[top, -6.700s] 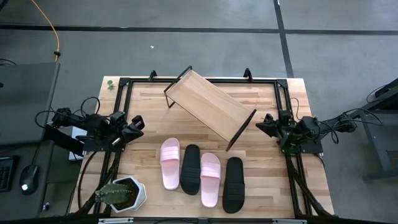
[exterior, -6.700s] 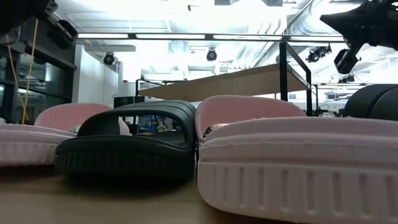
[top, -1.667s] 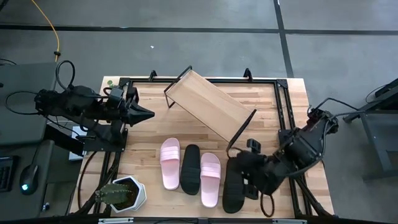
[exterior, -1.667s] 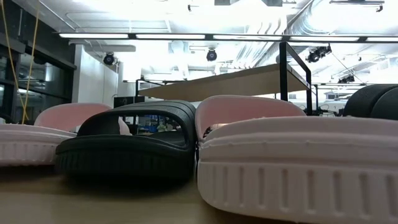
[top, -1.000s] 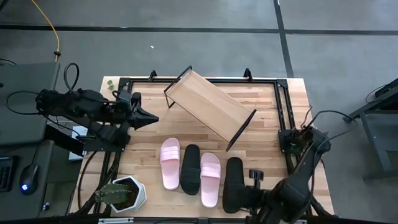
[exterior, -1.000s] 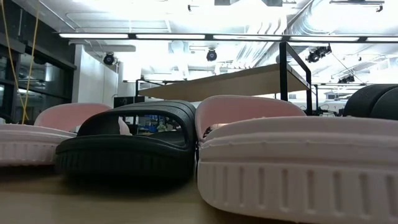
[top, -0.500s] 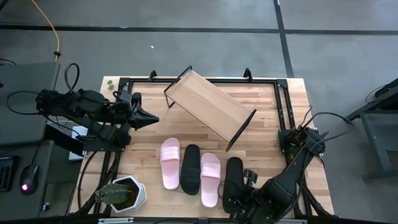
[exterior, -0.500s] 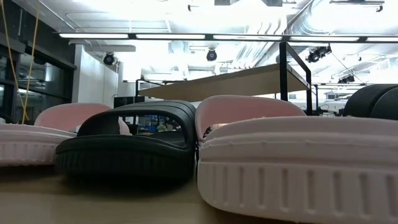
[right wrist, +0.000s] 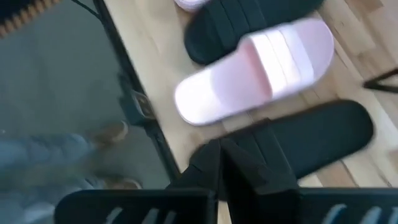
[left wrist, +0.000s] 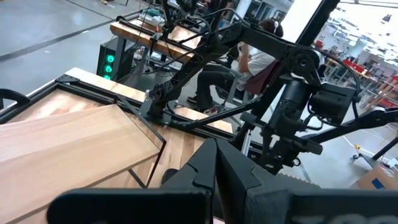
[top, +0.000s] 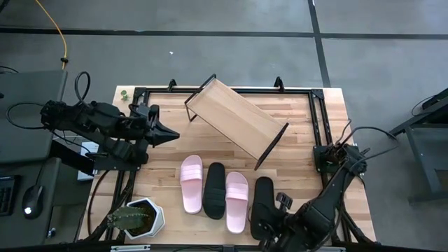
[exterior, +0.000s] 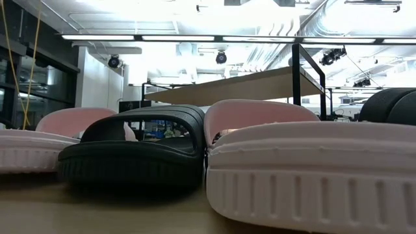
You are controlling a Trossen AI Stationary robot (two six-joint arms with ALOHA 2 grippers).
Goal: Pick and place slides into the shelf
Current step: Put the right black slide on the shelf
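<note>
Four slides in a row near the table's front edge — pink (top: 191, 184), black (top: 215, 190), pink (top: 236, 201), black (top: 262, 206) — long axes running front to back, only the pink ones' straps toward the shelf (top: 234, 120), which sits tilted close behind them. None on it yet. Right gripper (top: 269, 225) well above the strap end of the rightmost black slide, fingers shut, holding nothing. Left gripper (top: 170, 134) parked at the left, likewise shut and empty. Risk from here: descending with closed fingers would shove the slide forward or off the edge rather than grasp it — needs opening first. Could also nudge the neighbouring pink slide, lying just beside.
</note>
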